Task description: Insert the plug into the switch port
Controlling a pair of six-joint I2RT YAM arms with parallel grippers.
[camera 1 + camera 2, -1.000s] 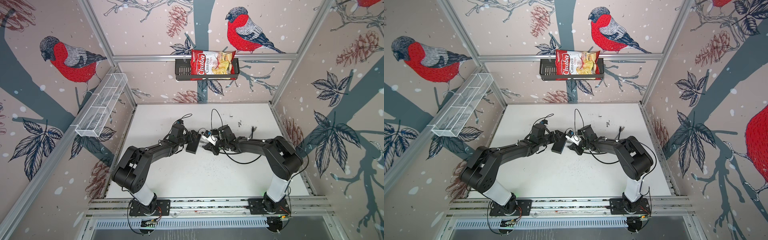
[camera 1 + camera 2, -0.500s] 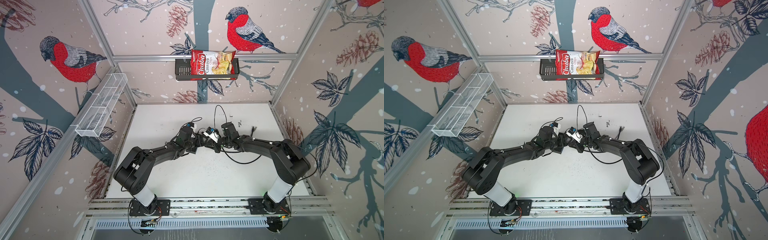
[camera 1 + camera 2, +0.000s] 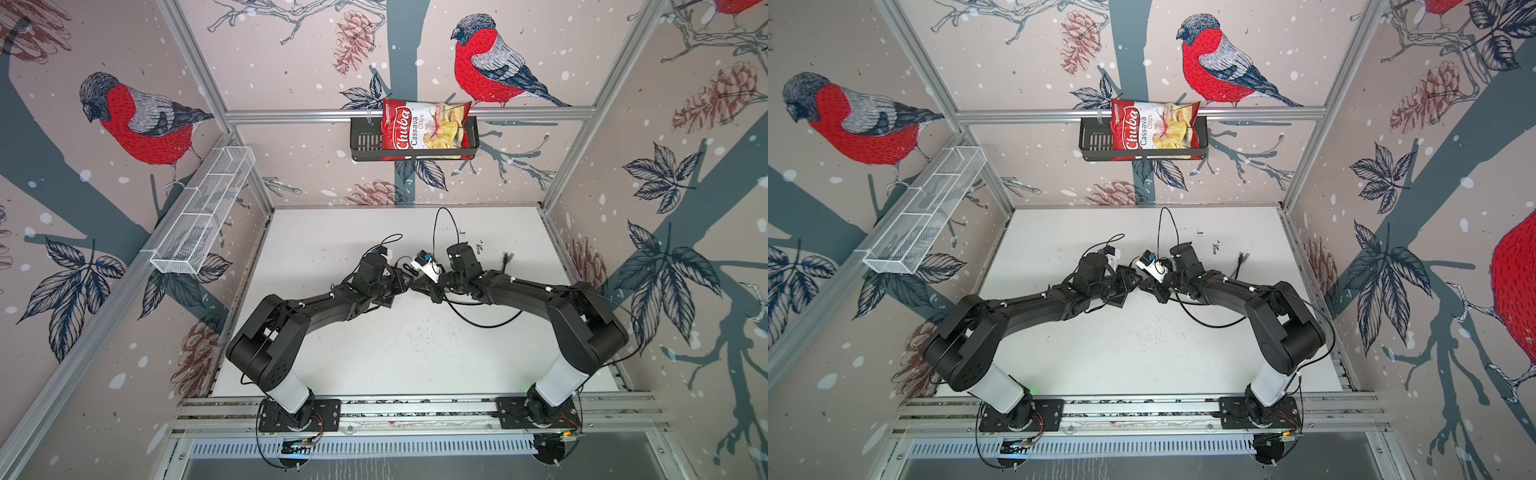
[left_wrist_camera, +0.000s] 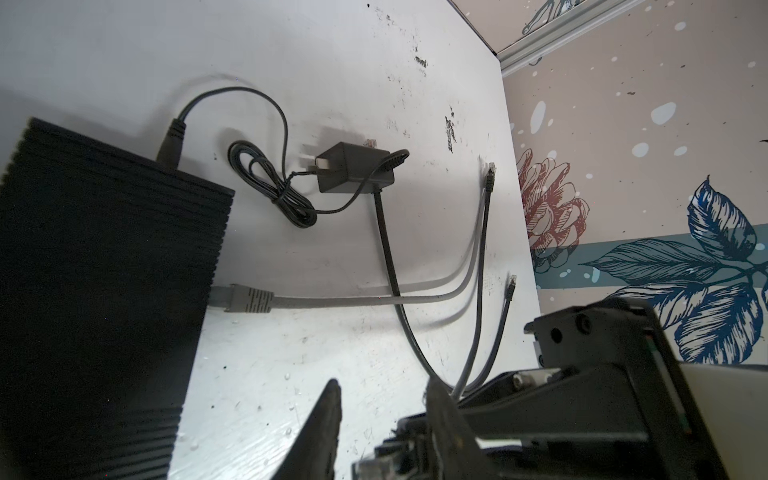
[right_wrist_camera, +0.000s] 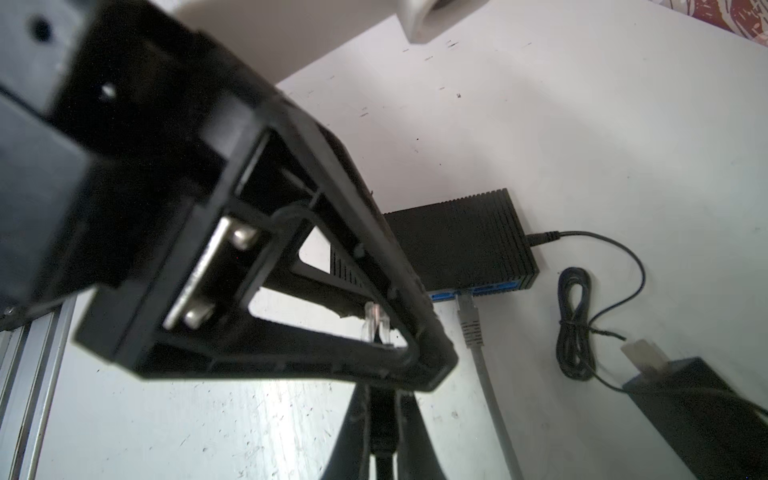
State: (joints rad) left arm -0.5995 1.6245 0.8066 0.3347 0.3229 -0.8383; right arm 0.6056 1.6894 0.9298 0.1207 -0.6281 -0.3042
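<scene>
Lettering on the crinkled red-and-white bag [image 3: 424, 131] reads "Chuba Cassava Chips"; it sits in a black slotted basket [image 3: 365, 141] on the back wall in both top views. Those views mostly hide the switch [image 4: 104, 270] under the arms. The wrist views show it plainly: a flat black ribbed box lying on the scuffed white bench [image 4: 332, 62], with blue ports [image 5: 494, 286] along one edge and a grey booted connector [image 5: 467, 316] already seated.

Both wrist views show the plug [image 5: 376, 324], clear plastic, near those ports but apart from them, in the right one seen through the triangular frame of the left end effector [image 4: 382, 380]. That end effector's fingers stand narrowly apart, with bench showing between them. The right end effector [image 5: 382, 399] is clamped tight on a thin black cable [image 5: 382, 440].
</scene>
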